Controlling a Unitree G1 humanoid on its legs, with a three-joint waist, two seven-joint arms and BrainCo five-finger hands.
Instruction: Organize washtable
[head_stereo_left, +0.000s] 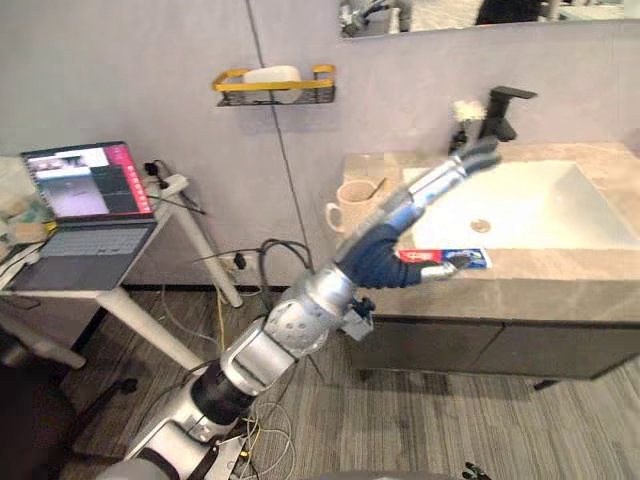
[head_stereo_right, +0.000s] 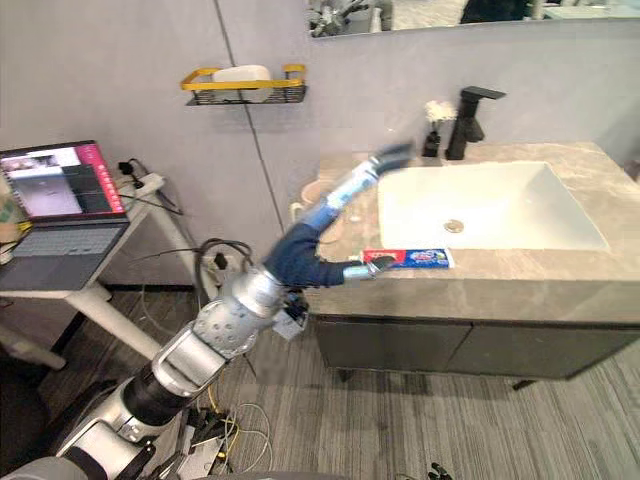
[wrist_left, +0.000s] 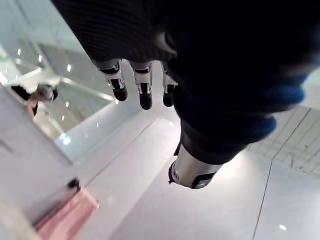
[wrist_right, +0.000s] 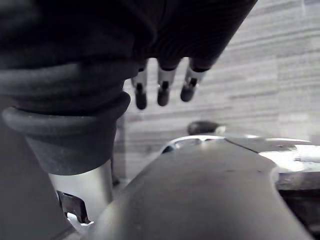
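My left hand (head_stereo_left: 405, 215) hangs above the washtable's front left corner, open, fingers straight and aimed toward the black faucet (head_stereo_left: 500, 112). It holds nothing; its fingers (wrist_left: 145, 92) are free in the left wrist view. A beige mug (head_stereo_left: 352, 205) with a stick in it stands just behind the hand. A toothpaste tube (head_stereo_left: 458, 259) lies flat on the marble countertop (head_stereo_left: 560, 285), beside the thumb. The white sink basin (head_stereo_left: 530, 205) is set in the counter. My right hand (wrist_right: 162, 87) hangs open over the grey plank floor.
A small vase with a white flower (head_stereo_left: 463, 115) stands beside the faucet. A yellow wall rack (head_stereo_left: 272, 85) holds a white object. A laptop (head_stereo_left: 90, 205) sits open on a white table to the left. Cables trail on the floor below.
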